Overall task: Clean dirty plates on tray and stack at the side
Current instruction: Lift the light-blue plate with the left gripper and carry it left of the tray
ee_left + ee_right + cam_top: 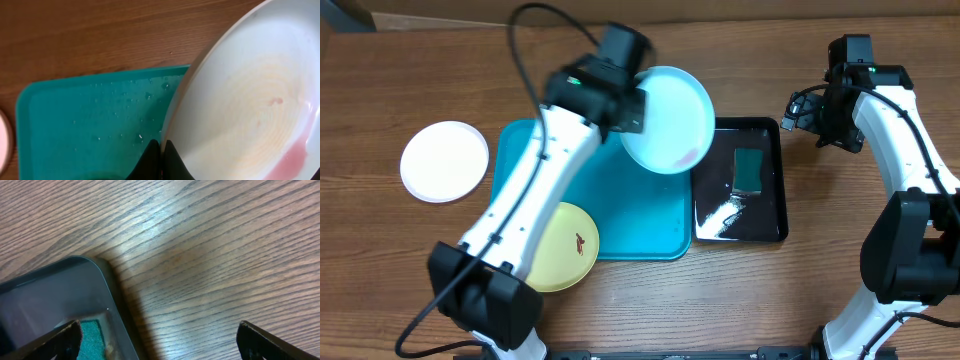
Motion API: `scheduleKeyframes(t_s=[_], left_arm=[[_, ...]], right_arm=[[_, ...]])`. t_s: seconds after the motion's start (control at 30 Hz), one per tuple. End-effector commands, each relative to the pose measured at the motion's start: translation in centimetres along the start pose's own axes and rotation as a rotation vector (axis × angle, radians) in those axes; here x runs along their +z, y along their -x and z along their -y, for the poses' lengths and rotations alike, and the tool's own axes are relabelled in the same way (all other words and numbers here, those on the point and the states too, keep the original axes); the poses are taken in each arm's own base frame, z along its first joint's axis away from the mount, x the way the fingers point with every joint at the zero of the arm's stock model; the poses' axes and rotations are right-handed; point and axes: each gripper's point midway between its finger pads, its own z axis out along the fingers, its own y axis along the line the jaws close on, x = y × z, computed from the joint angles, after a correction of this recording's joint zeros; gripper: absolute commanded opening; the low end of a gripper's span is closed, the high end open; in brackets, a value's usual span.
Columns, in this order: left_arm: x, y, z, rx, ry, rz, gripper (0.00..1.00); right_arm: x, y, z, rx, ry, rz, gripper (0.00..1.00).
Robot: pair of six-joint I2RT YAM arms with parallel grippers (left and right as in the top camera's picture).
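Your left jaws are pinched tight on the rim of the round light blue plastic plate (670, 118). The plate is up in the air and tipped. It hangs over the far right corner of the big teal plastic tray (640, 215) and a little over the smaller black tray (767, 218). A pink smear sits near the plate's low edge. In the left wrist view, small water drops dot the teal tray.

Your right jaws are wide apart and hold nothing. They hang over the brown wooden surface (210, 245), just past the far right corner of the black tray. A green sponge (750, 170) lies in that black tray.

The round pale yellow plastic plate (565, 245) lies on the near left corner of the teal tray. It sticks out over the rim and has a small brown smear. The round white plastic plate (444, 160) lies flat on the surface, left of the teal tray and not touching it.
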Motion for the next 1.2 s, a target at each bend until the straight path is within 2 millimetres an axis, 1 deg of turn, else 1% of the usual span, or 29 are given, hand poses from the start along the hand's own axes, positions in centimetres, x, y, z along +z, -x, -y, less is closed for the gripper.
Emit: scheduleKeyframes(t_s=[0.0,0.17,0.27,0.43,0.57,0.7,0.77,0.87,1.07,1.17], left_arm=[[-3.0,1.8,-0.2,0.038,0.172,0.139,0.04],[-5.3,1.8,2.8,0.14,0.283,0.247,0.04],[-7.4,1.8,4.3,0.194,0.376,0.333,0.04],[-11.8,1.9,6.3,0.263,0.547,0.509,0.04],[-15.4,1.5,8.0,0.282,0.643,0.638,0.04],[-17.8,0.8,9.2,0.294,0.696,0.719,0.04],[-18.6,0.6,9.5,0.297,0.714,0.747,0.04],[-19.2,0.3,9.9,0.3,0.723,0.765,0.04],[-18.9,0.3,9.9,0.302,0.712,0.758,0.04],[-18.3,0.2,10.4,0.313,0.67,0.736,0.04]], right_arm=[[-1.1,0.7,-0.1,0.01,0.01,0.037,1.0],[-1.1,0.7,-0.1,0.01,0.01,0.037,1.0],[-1.1,0.7,-0.1,0.01,0.01,0.037,1.0],[-1.1,0.7,-0.1,0.01,0.01,0.036,1.0],[-1.1,0.7,-0.1,0.01,0.01,0.037,1.0],[-1.1,0.7,-0.1,0.01,0.01,0.037,1.0],[-1.1,0.7,-0.1,0.01,0.01,0.037,1.0],[-1.1,0.7,-0.1,0.01,0.01,0.036,1.0],[-1.1,0.7,-0.1,0.01,0.01,0.037,1.0],[-1.1,0.7,-0.1,0.01,0.01,0.037,1.0]])
